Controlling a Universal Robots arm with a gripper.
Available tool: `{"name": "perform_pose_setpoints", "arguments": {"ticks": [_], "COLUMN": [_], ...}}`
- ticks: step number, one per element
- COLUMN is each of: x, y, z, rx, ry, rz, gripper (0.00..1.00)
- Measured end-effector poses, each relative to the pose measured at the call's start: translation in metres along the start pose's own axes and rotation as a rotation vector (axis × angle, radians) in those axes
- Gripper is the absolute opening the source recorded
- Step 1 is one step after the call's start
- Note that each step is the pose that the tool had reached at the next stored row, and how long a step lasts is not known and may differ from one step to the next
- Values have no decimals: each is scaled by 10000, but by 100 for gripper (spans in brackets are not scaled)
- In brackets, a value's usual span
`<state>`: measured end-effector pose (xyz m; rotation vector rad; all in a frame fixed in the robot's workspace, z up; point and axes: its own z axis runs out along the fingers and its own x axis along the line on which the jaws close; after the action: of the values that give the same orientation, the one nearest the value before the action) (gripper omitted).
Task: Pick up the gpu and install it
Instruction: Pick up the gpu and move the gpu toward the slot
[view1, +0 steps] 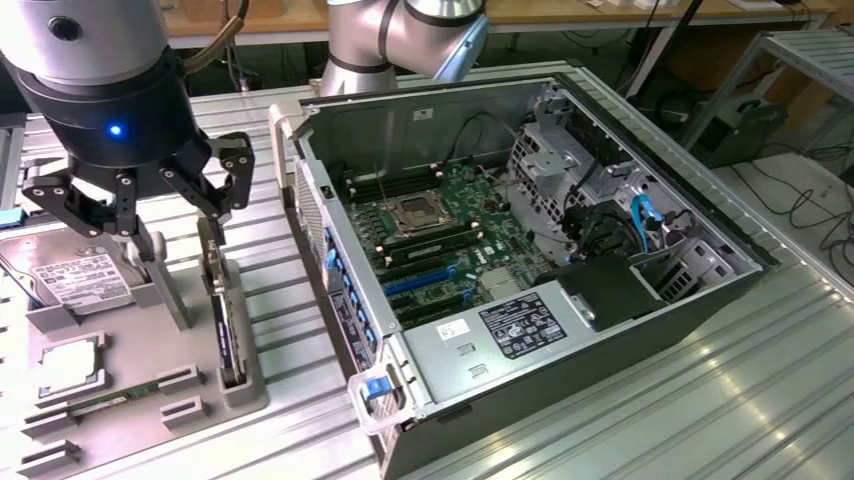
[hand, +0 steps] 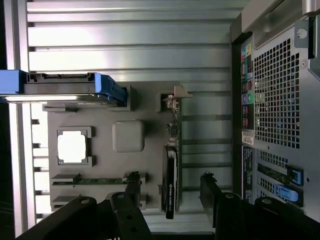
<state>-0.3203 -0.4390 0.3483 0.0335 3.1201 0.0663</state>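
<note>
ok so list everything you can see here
gpu: one, black, on edge in the holder, between the fingers
hard drive: one, silver with white label, holder's far end
cpu: one, silver, flat in the holder
memory stick: one, green, on edge beside the cpu
holder: one, grey, on the table
pc case: one, black and silver, side open, at the exterior view's right of the holder
table: one, ribbed silver metal
arm: one, silver-grey, behind the case
gripper: one, black, over the gpu
fingers: two, black, open
</note>
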Motion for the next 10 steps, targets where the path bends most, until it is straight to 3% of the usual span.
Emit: {"name": "perform_pose_setpoints", "arguments": {"ticks": [10], "x": [1], "y": [-10], "z": [79], "rx": [-2], "ry": [1], "rz": [-42], "gripper": [60]}}
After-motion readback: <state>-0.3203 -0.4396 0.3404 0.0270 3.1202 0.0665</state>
